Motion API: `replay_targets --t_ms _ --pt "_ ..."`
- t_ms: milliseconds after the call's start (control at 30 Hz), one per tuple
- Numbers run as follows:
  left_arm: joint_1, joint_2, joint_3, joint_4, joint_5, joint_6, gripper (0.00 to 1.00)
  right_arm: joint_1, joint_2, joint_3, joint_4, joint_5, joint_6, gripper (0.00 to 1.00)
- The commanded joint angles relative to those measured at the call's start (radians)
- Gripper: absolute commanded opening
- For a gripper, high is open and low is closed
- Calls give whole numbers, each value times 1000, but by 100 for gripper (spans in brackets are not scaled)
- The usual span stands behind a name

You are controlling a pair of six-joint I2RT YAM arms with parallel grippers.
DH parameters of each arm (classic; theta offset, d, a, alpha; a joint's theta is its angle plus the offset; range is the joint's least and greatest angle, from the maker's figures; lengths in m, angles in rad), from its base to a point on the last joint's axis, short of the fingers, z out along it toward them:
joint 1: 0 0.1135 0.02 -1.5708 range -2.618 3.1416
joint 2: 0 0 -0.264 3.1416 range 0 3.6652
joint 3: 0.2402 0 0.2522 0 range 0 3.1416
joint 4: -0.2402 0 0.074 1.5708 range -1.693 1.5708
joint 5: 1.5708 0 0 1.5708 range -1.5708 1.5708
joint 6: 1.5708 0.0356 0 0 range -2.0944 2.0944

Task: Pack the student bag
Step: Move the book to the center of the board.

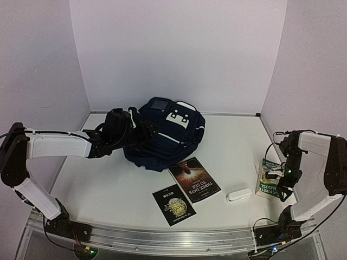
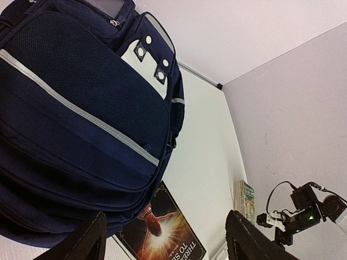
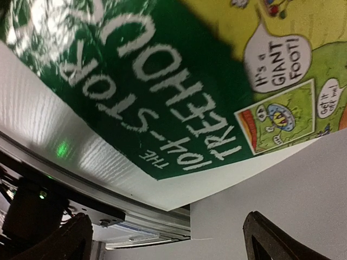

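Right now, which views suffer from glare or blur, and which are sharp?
Top external: even light, soft shadows, the green book too small to read. Left wrist: the student bag sharp, the left tool's fingers dark and soft. Right wrist: glare washes the cover at upper left; lettering slightly soft but readable.

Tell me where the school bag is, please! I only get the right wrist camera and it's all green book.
Observer: The student bag lies at the far middle of the table, well to the left of that green book.
Operator: Is the other arm grabbing it?
Observer: Not yet. The left end effector is open at the bag's left edge, holding nothing.
Operator: Any more books to pack?
Observer: Two dark books lie in front of the bag: a bigger one and a smaller one.
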Motion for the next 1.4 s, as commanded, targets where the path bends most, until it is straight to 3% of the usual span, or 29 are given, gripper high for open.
replay_targets --t_ms 0,167,533,967,1133,1367 --pt "-2 -8 43 53 -13 9 75 -1 -3 -56 37 70 -94 97" --pt "-2 -12 51 48 -9 19 75 -1 41 -97 176 53 -96 98" --pt "-2 -25 39 41 -19 20 76 44 225 115 218 -128 16 98" --pt "-2 16 61 43 13 25 76 262 460 418 337 -235 382 95" --pt "-3 91 123 48 142 68 76 294 491 485 346 -338 483 94" --pt "-20 327 367 -10 333 130 77 301 425 526 289 -549 539 94"
